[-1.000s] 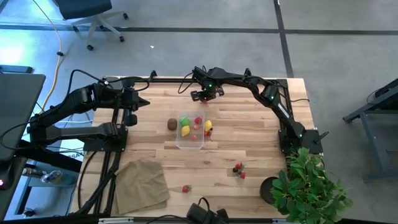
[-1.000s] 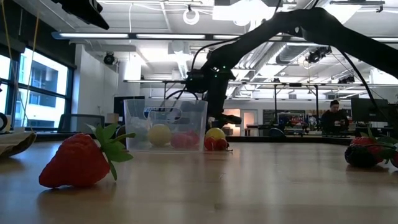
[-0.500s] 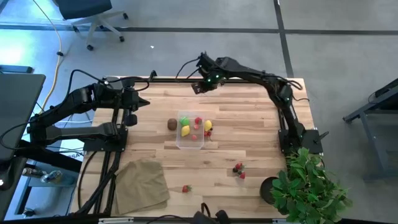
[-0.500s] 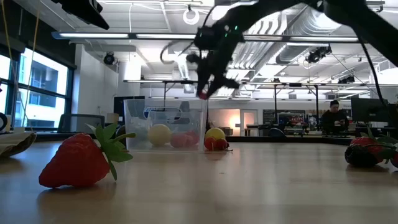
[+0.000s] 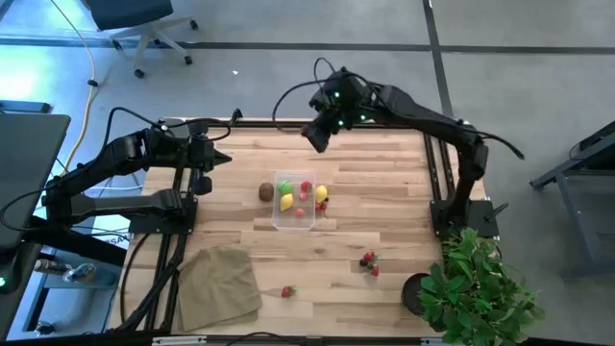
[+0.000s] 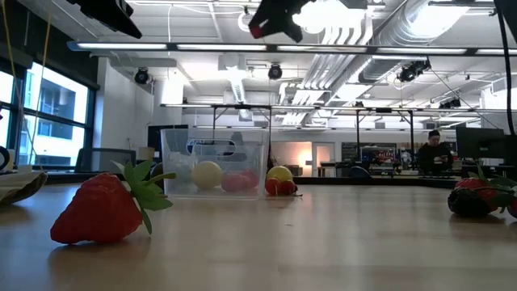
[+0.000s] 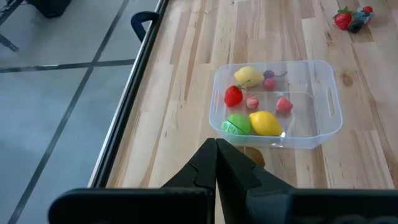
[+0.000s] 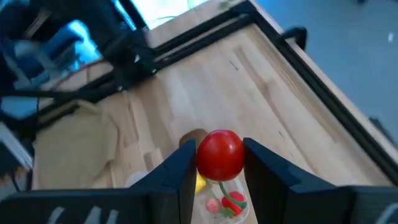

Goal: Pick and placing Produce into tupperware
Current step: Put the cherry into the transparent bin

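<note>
**Right wrist view shows red fruit held high above the tub**

Right wrist view: the right gripper (image 8: pixel 221 163) is clamped on a round red fruit (image 8: pixel 220 154), raised well above the tabletop (image 5: pixel 384 221) toward its far edge. The clear tupperware (image 5: pixel 294 204) sits mid-table below, already holding a yellow lemon (image 7: pixel 265 122), a green ball (image 7: pixel 237 124) and several small red pieces. A second lemon (image 5: pixel 321 195) lies just outside the tub's right wall, a brown kiwi (image 5: pixel 265 192) just beside its left wall. A red strawberry (image 5: pixel 286 291) and a cluster of berries (image 5: pixel 369 261) lie well apart from the tub, nearer the front edge.

The risk, judging from this height, is a miss. Let go from so far up, the smooth round fruit could strike the tub's rim or the fruit already inside, bounce out and roll across the wood. A descent off centre could also nudge the light tub and shift it.

The left gripper (image 7: pixel 216 163), parked at the left side of the tabletop, has its fingers pressed together with nothing between them; in its view they hide most of the kiwi. The low view cuts off most of the right arm, showing only the gripper at the top edge. What kind of fruit the red ball is cannot be told, nor can the small items inside the tub be named with confidence. A tan cloth (image 5: pixel 219 284) lies at the front left.
</note>
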`<state>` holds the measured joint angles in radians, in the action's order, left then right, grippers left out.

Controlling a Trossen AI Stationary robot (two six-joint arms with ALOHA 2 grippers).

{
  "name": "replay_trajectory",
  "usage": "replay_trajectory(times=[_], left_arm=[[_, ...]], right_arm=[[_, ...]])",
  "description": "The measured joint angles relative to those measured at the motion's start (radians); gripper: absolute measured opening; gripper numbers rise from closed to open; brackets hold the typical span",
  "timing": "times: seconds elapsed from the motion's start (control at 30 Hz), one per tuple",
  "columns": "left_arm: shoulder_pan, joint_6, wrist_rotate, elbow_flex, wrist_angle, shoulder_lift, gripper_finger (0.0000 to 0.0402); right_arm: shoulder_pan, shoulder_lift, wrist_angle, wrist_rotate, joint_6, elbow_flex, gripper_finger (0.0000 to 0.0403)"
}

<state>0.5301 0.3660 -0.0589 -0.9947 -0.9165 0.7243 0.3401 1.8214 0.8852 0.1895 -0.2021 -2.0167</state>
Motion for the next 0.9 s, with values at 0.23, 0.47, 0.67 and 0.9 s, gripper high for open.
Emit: replay_trajectory(times=[0.23, 0.47, 0.67, 0.9], left_arm=[[0.000, 0.000, 0.000, 0.000, 0.000, 0.000, 0.0001], [0.000, 0.000, 0.000, 0.000, 0.000, 0.000, 0.0001], [0.000, 0.000, 0.000, 0.000, 0.000, 0.000, 0.0001], [0.000, 0.000, 0.000, 0.000, 0.000, 0.000, 0.0001]], right_arm=[[-0.126, 0.009, 0.019, -0.082, 0.128, 0.003, 0.0105], [-0.208, 0.184, 0.013, -0.130, 0.158, 0.003, 0.0105], [-0.234, 0.336, 0.065, -0.107, 0.165, 0.005, 0.0105], [-0.237, 0.434, 0.075, -0.067, 0.168, 0.004, 0.0105]])
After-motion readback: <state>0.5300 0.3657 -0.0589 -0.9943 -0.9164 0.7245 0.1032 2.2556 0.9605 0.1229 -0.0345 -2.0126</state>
